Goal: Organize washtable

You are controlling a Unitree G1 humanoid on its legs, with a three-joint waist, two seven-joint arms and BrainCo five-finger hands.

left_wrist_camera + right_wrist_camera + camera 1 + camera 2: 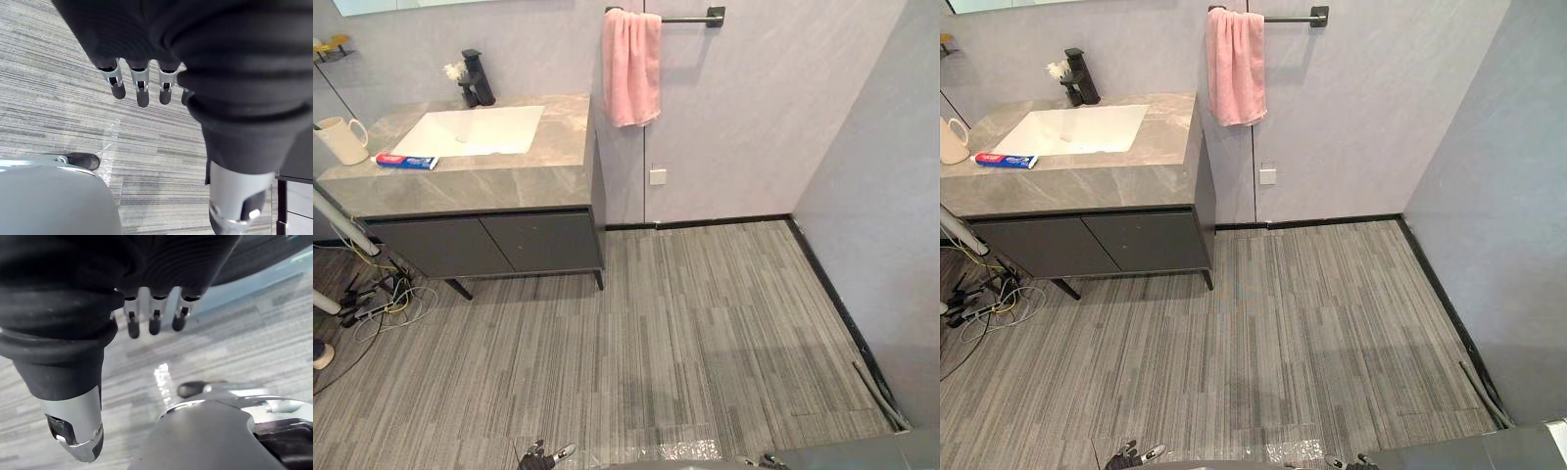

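Observation:
The washtable (509, 181) stands at the far left, a grey stone top over a dark cabinet, with a white sink (475, 130) and a black tap (476, 78). A cream mug (342, 139) stands at its left end. A red, white and blue toothpaste tube (406, 161) lies in front of the sink. My left hand (543, 455) hangs low over the floor, well short of the washtable, its fingers (142, 90) straight and holding nothing. My right hand (769, 462) hangs the same way, with relaxed, empty fingers (154, 320).
A pink towel (631, 67) hangs on a black bar on the back wall, right of the washtable. A tangle of cables (382, 299) lies on the floor by the cabinet's left leg. A grey wall (881, 196) bounds the striped floor (705, 333) on the right.

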